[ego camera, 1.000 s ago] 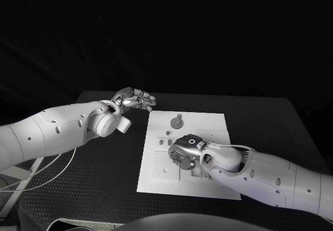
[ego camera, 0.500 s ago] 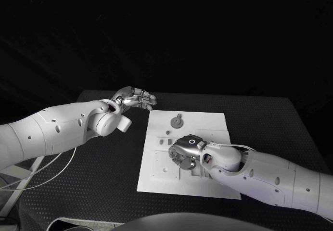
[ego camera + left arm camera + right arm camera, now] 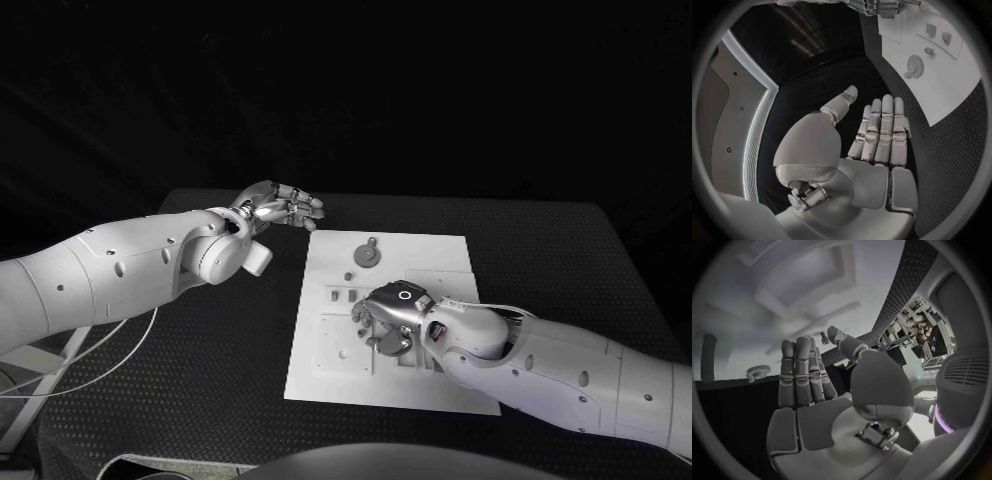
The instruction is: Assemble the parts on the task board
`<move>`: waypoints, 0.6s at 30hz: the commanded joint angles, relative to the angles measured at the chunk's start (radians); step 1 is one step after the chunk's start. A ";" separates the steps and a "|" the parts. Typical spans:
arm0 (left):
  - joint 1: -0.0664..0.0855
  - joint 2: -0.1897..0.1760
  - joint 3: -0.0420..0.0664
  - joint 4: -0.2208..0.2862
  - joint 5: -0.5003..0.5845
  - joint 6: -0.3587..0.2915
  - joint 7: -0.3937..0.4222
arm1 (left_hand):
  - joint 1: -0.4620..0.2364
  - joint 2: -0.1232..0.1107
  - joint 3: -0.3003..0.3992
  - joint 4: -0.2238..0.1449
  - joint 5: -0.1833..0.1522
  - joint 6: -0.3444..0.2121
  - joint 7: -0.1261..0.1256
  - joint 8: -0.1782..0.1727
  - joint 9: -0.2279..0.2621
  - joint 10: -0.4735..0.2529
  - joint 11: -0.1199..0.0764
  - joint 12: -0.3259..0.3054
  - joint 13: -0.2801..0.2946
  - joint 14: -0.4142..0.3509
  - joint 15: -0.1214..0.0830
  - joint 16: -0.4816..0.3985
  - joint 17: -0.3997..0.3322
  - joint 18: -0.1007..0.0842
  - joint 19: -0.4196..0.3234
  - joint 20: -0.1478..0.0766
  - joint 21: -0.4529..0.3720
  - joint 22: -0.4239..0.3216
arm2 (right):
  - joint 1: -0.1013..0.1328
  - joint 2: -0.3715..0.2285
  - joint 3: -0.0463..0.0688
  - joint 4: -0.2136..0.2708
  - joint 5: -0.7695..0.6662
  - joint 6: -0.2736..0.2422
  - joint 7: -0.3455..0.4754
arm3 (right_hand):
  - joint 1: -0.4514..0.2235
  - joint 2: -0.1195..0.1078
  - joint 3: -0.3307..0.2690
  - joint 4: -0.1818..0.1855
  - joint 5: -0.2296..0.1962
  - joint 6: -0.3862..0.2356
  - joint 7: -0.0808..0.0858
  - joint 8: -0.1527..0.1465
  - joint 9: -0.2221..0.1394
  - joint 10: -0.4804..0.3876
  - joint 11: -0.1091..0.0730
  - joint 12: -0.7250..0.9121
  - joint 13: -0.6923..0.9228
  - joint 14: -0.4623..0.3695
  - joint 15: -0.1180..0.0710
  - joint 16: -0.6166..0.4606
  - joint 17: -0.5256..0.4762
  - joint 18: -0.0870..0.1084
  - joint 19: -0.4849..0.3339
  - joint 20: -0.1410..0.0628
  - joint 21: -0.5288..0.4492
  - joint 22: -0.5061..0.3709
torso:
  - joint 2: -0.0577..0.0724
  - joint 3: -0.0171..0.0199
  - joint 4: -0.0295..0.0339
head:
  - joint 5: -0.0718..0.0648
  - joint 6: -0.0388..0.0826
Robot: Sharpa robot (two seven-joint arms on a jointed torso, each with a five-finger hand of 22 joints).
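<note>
We see one black table [image 3: 173, 380] carrying the lot, w/ one white task board [image 3: 433, 250] lying about mid-table, its long side running from the near edge toward the far edge. Two arms, two hands.

Our left hand [image 3: 283, 207] hangs over the table just off the board's far-left corner, apart from it; in the left wrist view the hand [image 3: 879, 132] holds nothing, fingers [image 3: 887, 112] straight and pressed side by side, thumb standing off. Our right hand [image 3: 387, 318] is down over the board's middle-to-near part, back of hand up. In the right wrist view its fingers [image 3: 803, 371] look straight and together, a small part visible between fingertips and thumb, but whether the fingertips press anything on the board we cannot tell.

Parts, as far as we can count: one round disc part [image 3: 368, 255] w/ a small knob near the far edge of the board, approx. three small dark pieces [image 3: 343, 292] beside the board's left edge; more may sit under the right hand.

Progress, our judgement: early to mid. Several pieces look loose or unseated; what's seated under the hand we can't confirm.
</note>
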 commanded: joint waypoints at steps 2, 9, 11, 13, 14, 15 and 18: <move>0.002 0.000 0.001 0.001 0.004 0.014 0.008 | -0.007 -0.002 -0.005 -0.001 0.004 -0.008 0.002 0.003 -0.002 -0.007 0.002 0.002 -0.001 0.007 0.001 -0.005 0.002 0.004 -0.001 0.004 0.000 -0.002 | 0.003 -0.035 0.001 0.036 0.034 -0.070 0.004 | 0.004 -0.011 0.003 0.005 0.003 -0.005 0.000 -0.002 -0.001 -0.006 0.000 0.006 0.001 -0.001 0.007 0.008 0.002 0.021 0.003 0.000 0.008 0.000 | 0.000 -0.0001 -0.0012 | -0.003 0.004; 0.002 -0.004 0.001 -0.004 0.004 0.025 0.017 | -0.007 -0.003 -0.005 -0.001 0.004 -0.008 0.002 0.003 -0.002 -0.007 0.002 0.002 -0.002 0.007 0.001 -0.005 0.002 0.004 -0.001 0.004 0.000 -0.002 | 0.049 -0.105 0.038 0.089 0.152 -0.186 0.062 | 0.011 -0.014 0.007 0.009 0.003 -0.005 -0.002 0.005 0.000 0.019 -0.012 0.022 0.012 0.025 -0.005 0.049 0.024 0.021 0.033 -0.014 0.036 0.015 | 0.000 0.0004 -0.0024 | -0.016 0.017; 0.002 -0.007 0.001 -0.004 0.004 0.030 0.023 | -0.006 -0.004 -0.006 -0.001 0.004 -0.008 0.003 0.003 -0.002 -0.008 0.002 0.002 -0.002 0.007 0.001 -0.006 0.003 0.004 -0.001 0.004 0.000 -0.003 | 0.059 -0.125 0.060 0.098 0.184 -0.187 0.071 | 0.011 -0.015 0.006 0.008 0.002 -0.005 -0.002 0.008 0.000 0.020 -0.014 0.023 0.014 0.033 -0.007 0.066 0.033 0.021 0.041 -0.020 0.046 0.021 | 0.000 0.0007 -0.0036 | -0.019 0.021; 0.002 -0.008 0.001 -0.004 0.004 0.029 0.024 | -0.006 -0.006 -0.006 -0.002 0.004 -0.009 0.003 0.003 -0.002 -0.008 0.002 0.002 -0.002 0.006 0.001 -0.007 0.004 0.004 -0.002 0.004 0.000 -0.003 | 0.073 -0.145 0.075 0.103 0.183 -0.162 0.065 | 0.010 -0.017 0.005 0.009 0.003 -0.006 -0.002 0.009 0.000 0.019 -0.014 0.023 0.016 0.036 -0.008 0.079 0.040 0.021 0.046 -0.024 0.054 0.025 | 0.000 0.0010 -0.0036 | -0.021 0.024; 0.002 -0.008 0.001 -0.004 0.004 0.028 0.024 | -0.006 -0.007 -0.007 -0.002 0.004 -0.009 0.003 0.003 -0.002 -0.009 0.002 0.002 -0.002 0.006 0.001 -0.008 0.005 0.003 -0.002 0.004 0.000 -0.004 | 0.081 -0.154 0.084 0.102 0.184 -0.134 0.062 | 0.008 -0.020 0.003 0.009 0.003 -0.006 -0.002 0.010 0.000 0.018 -0.013 0.022 0.016 0.035 -0.007 0.082 0.042 0.021 0.047 -0.025 0.056 0.027 | 0.001 0.0008 -0.0031 | -0.023 0.026; 0.002 -0.009 0.001 -0.005 0.004 0.028 0.025 | -0.005 -0.008 -0.007 -0.002 0.004 -0.010 0.003 0.003 -0.002 -0.009 0.003 0.001 -0.002 0.005 0.001 -0.009 0.005 0.003 -0.003 0.005 0.000 -0.004 | 0.092 -0.165 0.086 0.103 0.186 -0.113 0.063 | 0.001 -0.026 -0.001 0.011 0.003 -0.008 -0.002 0.009 -0.001 0.012 -0.012 0.019 0.015 0.034 -0.006 0.085 0.044 0.021 0.047 -0.025 0.057 0.028 | 0.000 0.0009 -0.0036 | -0.024 0.028; 0.002 -0.008 0.001 -0.006 0.004 0.028 0.025 | -0.005 -0.009 -0.008 -0.001 0.004 -0.010 0.003 0.003 -0.002 -0.010 0.003 0.001 -0.002 0.005 0.002 -0.010 0.006 0.003 -0.003 0.005 0.000 -0.005 | 0.116 -0.191 0.087 0.103 0.174 -0.030 0.055 | -0.028 -0.036 -0.027 0.015 0.002 -0.018 -0.010 0.007 -0.002 -0.007 -0.005 0.009 0.011 0.031 0.000 0.095 0.049 0.021 0.047 -0.025 0.063 0.033 | 0.000 0.0003 -0.0030 | -0.030 0.031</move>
